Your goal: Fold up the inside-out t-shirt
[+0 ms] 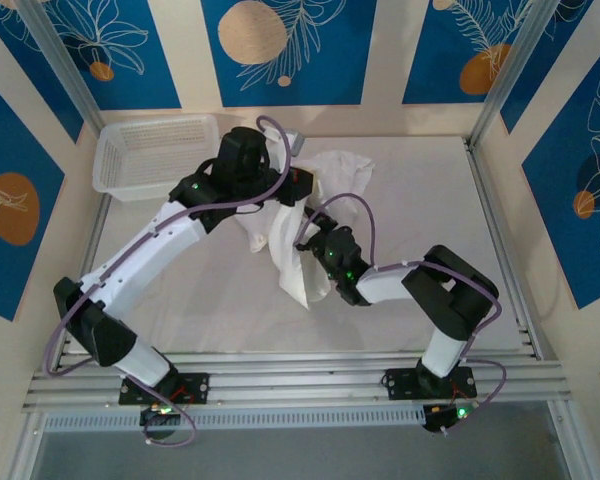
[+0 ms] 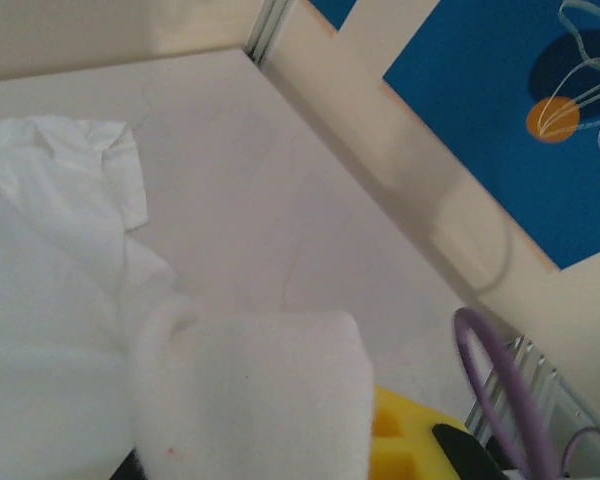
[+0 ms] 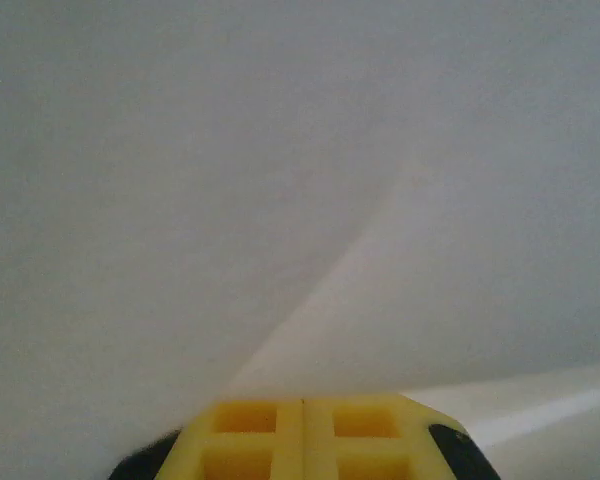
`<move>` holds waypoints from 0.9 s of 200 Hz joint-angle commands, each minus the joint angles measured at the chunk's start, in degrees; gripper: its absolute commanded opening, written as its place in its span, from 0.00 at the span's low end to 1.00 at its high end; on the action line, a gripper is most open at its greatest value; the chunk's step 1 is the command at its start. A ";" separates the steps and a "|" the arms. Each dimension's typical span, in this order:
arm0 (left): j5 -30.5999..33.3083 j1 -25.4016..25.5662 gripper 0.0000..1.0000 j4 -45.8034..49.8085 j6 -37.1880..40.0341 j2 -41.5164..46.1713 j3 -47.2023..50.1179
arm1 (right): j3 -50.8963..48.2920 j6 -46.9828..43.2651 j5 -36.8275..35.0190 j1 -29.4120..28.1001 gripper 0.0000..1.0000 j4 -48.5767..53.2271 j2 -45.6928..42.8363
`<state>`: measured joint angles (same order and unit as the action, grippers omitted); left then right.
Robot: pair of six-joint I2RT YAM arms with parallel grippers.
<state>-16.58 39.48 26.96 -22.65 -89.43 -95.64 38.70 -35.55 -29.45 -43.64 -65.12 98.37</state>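
While clamped shut on the inside-out t-shirt [image 1: 298,272] with left gripper [image 1: 300,188] and right gripper [image 1: 313,243], holding it bunched mid-table, part trailing toward far side. Risk: slipping from thin pinches if pulled apart unevenly; twisting instead of spreading flat.

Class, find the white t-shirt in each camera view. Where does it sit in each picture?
Top external: t-shirt bunched at the centre of the table.
Left wrist: left half and bottom centre.
Right wrist: across the picture above the right gripper.
Shared landmark: the white table, top external and left wrist.
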 commanded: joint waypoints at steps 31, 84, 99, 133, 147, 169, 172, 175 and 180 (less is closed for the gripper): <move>-3.19 -0.28 0.00 1.19 -2.86 -7.80 -19.04 | 11.89 35.85 13.38 5.29 0.00 35.11 -0.58; -7.02 -0.20 0.00 3.18 -5.38 -15.64 -32.02 | 22.38 65.80 31.42 12.34 0.00 56.92 -7.93; -9.66 -0.20 0.00 2.71 -6.82 -16.88 -34.01 | 26.97 71.98 34.97 15.15 0.00 60.95 -7.91; -15.06 0.87 0.00 -0.63 -11.16 -19.86 -39.87 | 32.31 75.24 36.11 13.98 0.00 65.61 0.59; -15.98 1.76 0.00 0.29 -11.20 -21.78 -44.50 | 35.07 77.11 38.60 13.89 0.00 68.82 6.21; -15.72 2.48 0.00 2.14 -11.63 -25.09 -50.59 | 39.30 76.08 38.59 12.64 0.00 74.51 13.38; -15.70 2.52 0.00 2.27 -11.79 -25.47 -51.24 | 39.46 76.18 38.42 12.47 0.00 74.73 14.01; -15.70 2.53 0.00 2.37 -12.02 -25.80 -51.85 | 39.52 76.36 38.27 12.37 0.00 74.89 14.50; -15.68 2.53 0.00 2.39 -12.41 -26.44 -52.58 | 39.67 76.60 38.20 12.27 0.00 75.38 15.43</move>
<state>-28.91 40.69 31.27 -32.97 -114.04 -141.88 77.56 38.02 6.52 -30.35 -0.38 108.29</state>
